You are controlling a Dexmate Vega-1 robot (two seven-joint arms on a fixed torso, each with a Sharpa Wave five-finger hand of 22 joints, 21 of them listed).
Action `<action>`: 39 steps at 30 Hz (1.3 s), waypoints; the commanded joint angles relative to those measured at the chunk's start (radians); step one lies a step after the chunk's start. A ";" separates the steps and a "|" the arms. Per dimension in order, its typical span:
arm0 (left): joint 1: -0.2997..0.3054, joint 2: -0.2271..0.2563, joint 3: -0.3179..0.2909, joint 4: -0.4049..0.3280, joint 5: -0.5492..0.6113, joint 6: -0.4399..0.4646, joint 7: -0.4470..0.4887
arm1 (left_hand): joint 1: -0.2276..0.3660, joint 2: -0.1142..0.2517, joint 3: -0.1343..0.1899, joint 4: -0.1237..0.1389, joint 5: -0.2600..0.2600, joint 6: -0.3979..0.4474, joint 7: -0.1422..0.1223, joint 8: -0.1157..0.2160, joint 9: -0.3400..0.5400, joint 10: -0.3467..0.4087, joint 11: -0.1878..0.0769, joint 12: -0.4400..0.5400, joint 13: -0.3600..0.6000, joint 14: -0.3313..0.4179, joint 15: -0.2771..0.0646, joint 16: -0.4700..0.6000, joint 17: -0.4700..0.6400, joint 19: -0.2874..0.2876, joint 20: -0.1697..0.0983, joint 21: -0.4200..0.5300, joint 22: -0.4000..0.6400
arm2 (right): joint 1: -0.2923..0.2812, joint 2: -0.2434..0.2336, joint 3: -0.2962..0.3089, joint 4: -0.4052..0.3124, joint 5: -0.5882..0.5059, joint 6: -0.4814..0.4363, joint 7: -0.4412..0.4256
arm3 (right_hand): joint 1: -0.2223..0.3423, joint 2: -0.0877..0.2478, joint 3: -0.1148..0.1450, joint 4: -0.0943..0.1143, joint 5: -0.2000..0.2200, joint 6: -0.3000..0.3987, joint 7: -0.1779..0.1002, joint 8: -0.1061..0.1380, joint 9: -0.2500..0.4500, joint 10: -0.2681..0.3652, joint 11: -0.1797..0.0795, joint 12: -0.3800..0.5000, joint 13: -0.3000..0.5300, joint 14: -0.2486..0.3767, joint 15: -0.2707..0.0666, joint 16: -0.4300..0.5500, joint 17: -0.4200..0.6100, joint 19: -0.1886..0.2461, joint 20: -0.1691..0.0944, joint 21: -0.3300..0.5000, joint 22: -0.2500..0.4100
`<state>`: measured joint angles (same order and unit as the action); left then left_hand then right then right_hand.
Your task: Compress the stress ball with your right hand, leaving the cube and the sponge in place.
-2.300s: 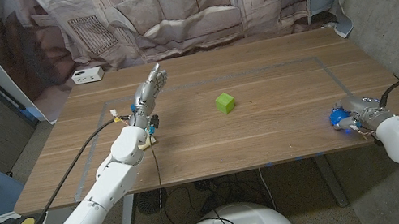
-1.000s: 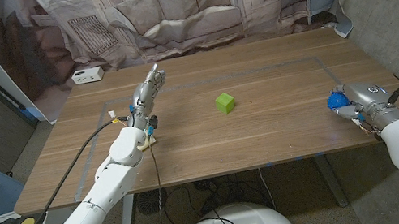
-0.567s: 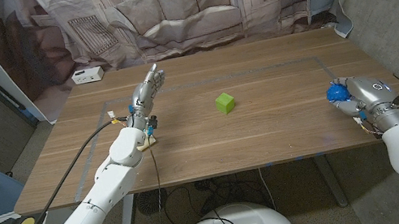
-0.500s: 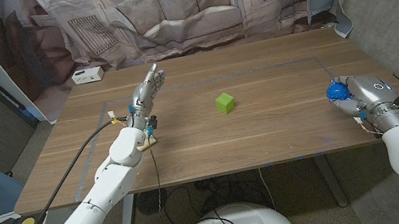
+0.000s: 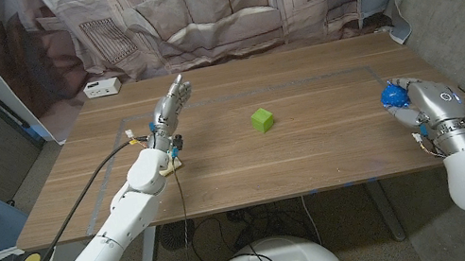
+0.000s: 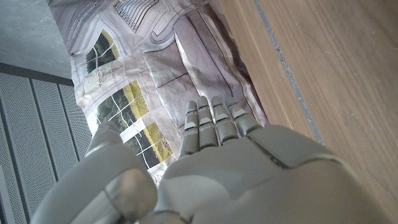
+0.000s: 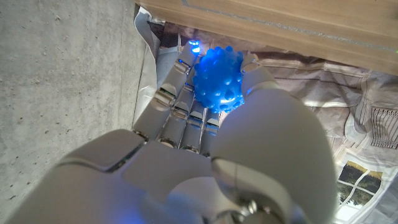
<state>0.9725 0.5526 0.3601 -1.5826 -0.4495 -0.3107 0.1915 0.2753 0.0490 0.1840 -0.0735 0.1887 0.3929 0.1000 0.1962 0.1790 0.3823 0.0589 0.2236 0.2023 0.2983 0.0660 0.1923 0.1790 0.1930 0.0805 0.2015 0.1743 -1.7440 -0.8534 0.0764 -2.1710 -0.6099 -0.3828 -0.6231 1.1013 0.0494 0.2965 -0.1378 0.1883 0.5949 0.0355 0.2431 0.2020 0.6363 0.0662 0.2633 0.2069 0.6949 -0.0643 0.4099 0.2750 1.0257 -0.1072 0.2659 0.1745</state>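
1. At the desk's (image 5: 313, 150) right edge we see the right hand (image 5: 422, 107) wrapped around the stress ball (image 5: 392, 95), which peeks out on the hand's inner side, towards the middle of the desk.
2. From the right wrist view we find the ball (image 7: 217, 78) pressed between the fingers (image 7: 177, 93) on one side and the thumb on the other, so we read this hand as clamped on it.
3. The ball no longer touches the desk surface but is carried above it.
4. We see the ball as bright blue, round and covered in small knobs; in the wrist view it appears to glow, and a small blue light shows beside it.
5. Near the middle of the desk we see the green cube (image 5: 262, 120), well apart from the right hand and resting on the wood.
6. On the left half of the desk we see the left hand (image 5: 172, 103) with fingers straight and close together, pointing towards the far edge; it holds nothing.
7. On the far left corner of the desk we notice a small white box (image 5: 102, 87), and behind the desk a printed curtain (image 5: 211, 9).
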 commanded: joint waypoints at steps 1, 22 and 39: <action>0.013 0.009 -0.016 -0.010 0.003 -0.021 0.010 | -0.002 0.006 0.003 -0.005 -0.003 0.008 0.000 -0.002 0.005 0.012 -0.004 -0.003 0.002 0.010 0.001 -0.002 0.002 0.005 0.005 -0.002 0.006 | 0.040 0.071 -0.014 0.023 -0.048 0.060 -0.075 | -0.001 0.007 -0.002 0.005 0.007 0.009 -0.001 -0.004 0.005 0.009 -0.002 -0.004 0.004 0.013 -0.040 -0.007 0.002 0.005 -0.001 -0.002 0.004; -0.001 0.014 -0.016 0.003 -0.006 -0.008 -0.010 | -0.002 0.007 0.003 -0.007 -0.003 0.008 0.000 -0.003 0.005 0.009 0.001 -0.005 0.002 0.011 0.000 -0.002 0.002 0.005 0.005 -0.002 0.006 | 0.060 0.120 -0.026 0.060 -0.063 0.153 -0.169 | 0.037 0.040 0.001 -0.007 -0.001 0.135 -0.038 0.021 0.005 0.131 -0.025 0.022 0.005 0.139 -0.083 0.019 0.000 0.091 -0.030 0.031 0.009; -0.024 0.004 -0.008 0.045 -0.020 -0.013 -0.032 | -0.003 0.008 0.003 -0.009 -0.003 0.009 -0.001 -0.003 0.005 0.013 -0.007 -0.004 0.002 0.011 0.002 -0.002 0.002 0.003 0.007 -0.003 0.006 | 0.076 0.128 -0.026 0.070 -0.036 0.207 -0.155 | 0.159 0.106 0.063 -0.039 -0.003 0.256 -0.024 0.029 0.000 0.234 -0.018 0.019 -0.003 0.356 -0.141 0.041 -0.020 0.219 -0.072 0.111 0.020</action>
<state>0.9608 0.5623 0.3475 -1.5606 -0.4597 -0.3205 0.1705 0.2753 0.0489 0.1881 -0.0775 0.1887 0.3928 0.1000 0.1962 0.1790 0.3877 0.0536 0.2178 0.2021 0.2983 0.0660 0.1923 0.1790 0.1930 0.0805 0.2015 0.1742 -1.6790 -0.7295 0.0489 -2.1103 -0.6672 -0.2173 -0.7877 1.1448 0.0616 0.3448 -0.1739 0.1806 0.8276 0.0174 0.2663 0.1972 0.8512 0.0513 0.2850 0.2041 0.9223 -0.0163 0.4413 0.2479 1.2294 -0.1785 0.3637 0.1888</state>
